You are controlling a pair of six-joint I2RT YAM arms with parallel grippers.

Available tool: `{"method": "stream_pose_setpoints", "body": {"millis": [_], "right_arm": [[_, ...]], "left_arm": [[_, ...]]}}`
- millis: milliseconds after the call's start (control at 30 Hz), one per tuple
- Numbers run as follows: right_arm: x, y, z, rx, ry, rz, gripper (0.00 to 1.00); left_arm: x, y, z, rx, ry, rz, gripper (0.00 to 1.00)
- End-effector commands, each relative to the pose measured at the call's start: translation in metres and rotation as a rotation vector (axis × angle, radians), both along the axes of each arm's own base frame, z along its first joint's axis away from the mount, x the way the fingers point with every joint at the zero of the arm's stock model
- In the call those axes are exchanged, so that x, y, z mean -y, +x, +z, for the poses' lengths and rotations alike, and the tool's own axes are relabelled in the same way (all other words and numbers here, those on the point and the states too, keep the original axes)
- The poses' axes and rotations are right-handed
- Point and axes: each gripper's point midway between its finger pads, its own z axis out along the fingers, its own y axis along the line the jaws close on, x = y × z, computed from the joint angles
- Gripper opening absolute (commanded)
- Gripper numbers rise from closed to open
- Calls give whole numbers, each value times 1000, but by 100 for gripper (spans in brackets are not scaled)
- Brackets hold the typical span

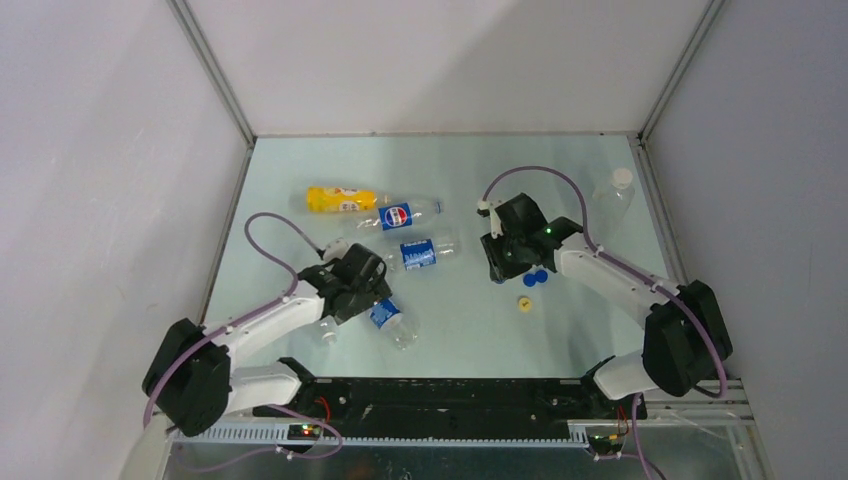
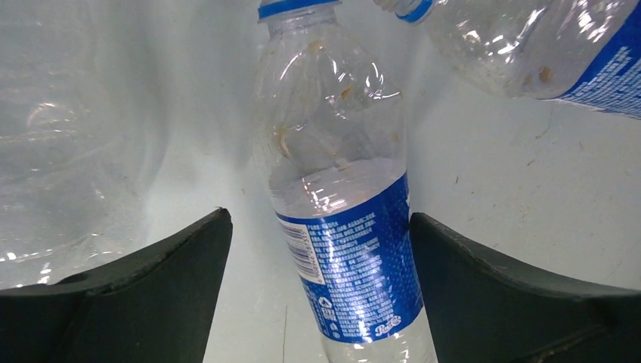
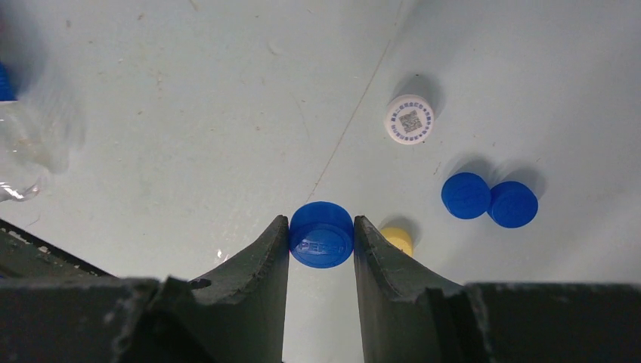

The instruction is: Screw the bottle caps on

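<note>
Pale green bench enclosed by white walls, shown from above and from both wrists. Left hand spread wide and gripping nothing, astride a clear plastic bottle with a blue label lying on the bench at near left; one finger at the label's edge, the other finger apart from the bottle. Neck end of a second clear blue-labelled bottle just beyond, at the upper right of the left wrist view. Right hand right of centre, closed on a blue round plastic screw cap pinched edge to edge between both fingers. Nearby on the bench: a yellow plastic cap half hidden by one finger, a white plastic cap with a printed code, and two blue plastic caps touching each other. Farther left, an opaque yellow-orange bottle lying just beside a clear bottle bearing a round red-white-blue logo. At far right, near the wall, an unlabelled clear bottle with a white cap.
</note>
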Motion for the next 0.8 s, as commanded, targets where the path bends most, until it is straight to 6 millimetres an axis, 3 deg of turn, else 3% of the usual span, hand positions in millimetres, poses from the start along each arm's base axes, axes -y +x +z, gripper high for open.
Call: {"method": "stream_pose_setpoints", "body": {"millis": [0,367,633,767], "right_arm": [[-7,-8,13,28,44,43,17],[-9,-12,16,56,73,72,17],[-10,-13,18,70,90,89,17],[-11,-15,18,71,98,96,17]], "left_arm": [[17,7,5,-1,-40,39,93],[16,4,-3,-108,148,12,88],[20,-4,-16,-165,144,11,85],[21,-7,-22,-182,136,9,78]]}}
